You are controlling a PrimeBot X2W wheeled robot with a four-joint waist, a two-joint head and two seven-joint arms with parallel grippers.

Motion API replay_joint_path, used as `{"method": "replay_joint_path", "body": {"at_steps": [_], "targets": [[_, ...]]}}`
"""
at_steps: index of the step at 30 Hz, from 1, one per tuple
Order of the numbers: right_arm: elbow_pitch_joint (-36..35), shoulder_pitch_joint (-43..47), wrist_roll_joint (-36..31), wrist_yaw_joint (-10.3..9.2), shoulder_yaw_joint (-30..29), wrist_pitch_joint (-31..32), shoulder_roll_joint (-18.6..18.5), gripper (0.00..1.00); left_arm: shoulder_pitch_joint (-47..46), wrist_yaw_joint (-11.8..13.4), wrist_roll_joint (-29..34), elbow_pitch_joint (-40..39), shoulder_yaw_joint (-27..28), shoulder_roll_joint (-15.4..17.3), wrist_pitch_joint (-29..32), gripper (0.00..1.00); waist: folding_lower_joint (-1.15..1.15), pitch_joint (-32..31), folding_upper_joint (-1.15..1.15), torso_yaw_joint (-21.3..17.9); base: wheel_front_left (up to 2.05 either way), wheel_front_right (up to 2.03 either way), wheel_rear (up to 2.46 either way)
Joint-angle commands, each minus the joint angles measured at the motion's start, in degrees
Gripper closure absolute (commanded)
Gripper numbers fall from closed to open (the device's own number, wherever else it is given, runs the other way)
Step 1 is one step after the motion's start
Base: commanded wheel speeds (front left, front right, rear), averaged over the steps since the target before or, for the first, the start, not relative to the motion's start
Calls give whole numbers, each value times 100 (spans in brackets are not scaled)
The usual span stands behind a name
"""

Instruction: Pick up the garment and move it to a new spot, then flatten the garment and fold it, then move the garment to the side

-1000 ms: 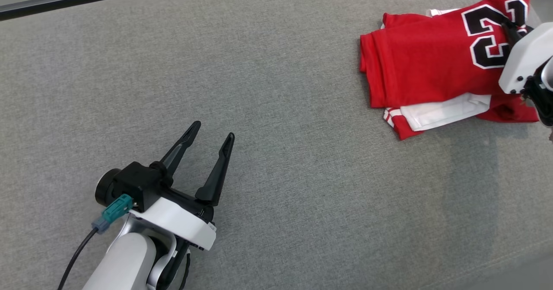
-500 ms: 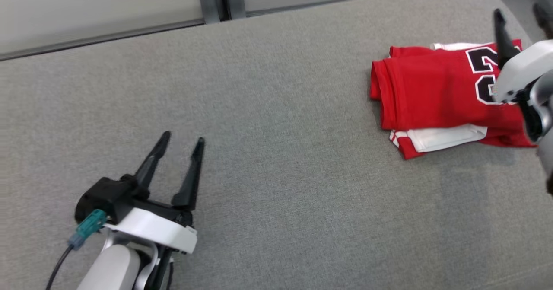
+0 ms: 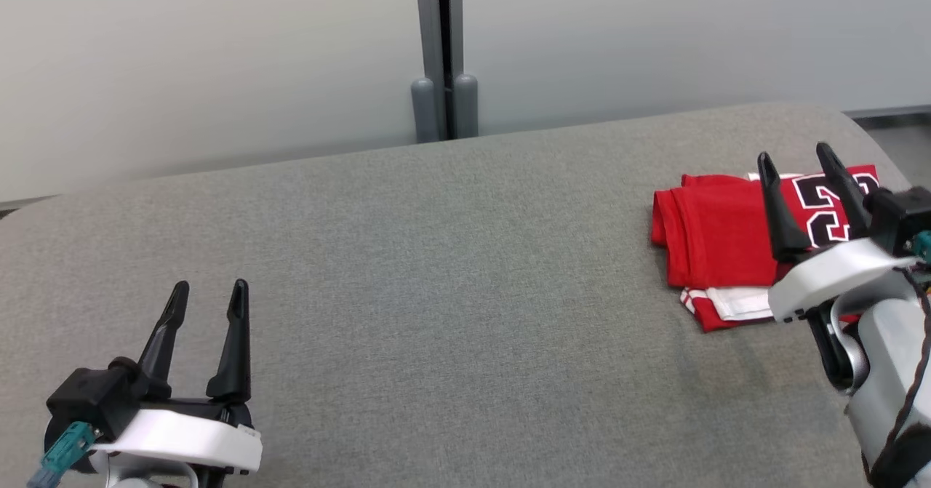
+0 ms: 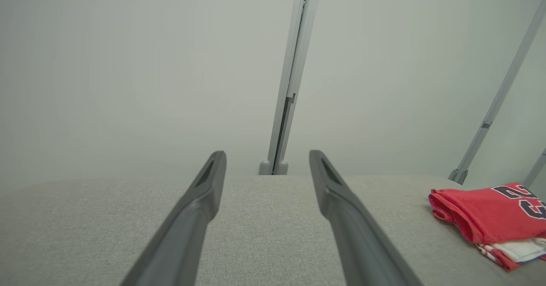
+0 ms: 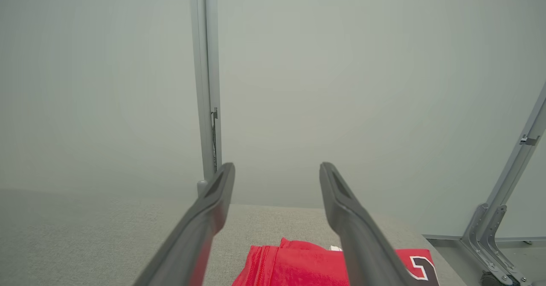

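While the left end effector (image 3: 210, 284) hovers wide open and empty at the left of the grey fabric worktop (image 3: 451, 270), the garment (image 3: 716, 233), a folded red jersey with black white-edged numerals and white trim, lies well apart at the far right. The right end effector (image 3: 793, 152), equally spread and empty, hangs over its right part. Pale wall panels (image 3: 218, 59) and a grey post (image 3: 438, 52) rise behind.

Soft, even light fills every view, bright and without glare. The pale wall panels (image 3: 218, 59) look hazy and washed out. A faint shadow lies on the grey cushion (image 3: 436, 292) beside the red jersey (image 3: 713, 233). In the wrist views the near fingers (image 4: 192, 218) blur, and the metal posts (image 4: 492, 107) lean at the edges.
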Motion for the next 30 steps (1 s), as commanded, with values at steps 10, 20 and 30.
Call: {"method": "replay_joint_path", "body": {"at_steps": [10,20,30], "targets": [[-1338,1759,-549,-2,-820,-4,561,0,575,181,91,-44,231,-71,-99,0,0,-446,0,398,0,0,0],[-1597,2384,-686,-2,-1097,-4,868,0,592,-23,434,563,334,-284,-130,0,0,-528,0,463,0,0,0],[-1549,2335,-643,-2,-992,-3,911,0,313,-356,707,1030,549,-521,-125,0,0,-522,0,395,0,0,0]]}}
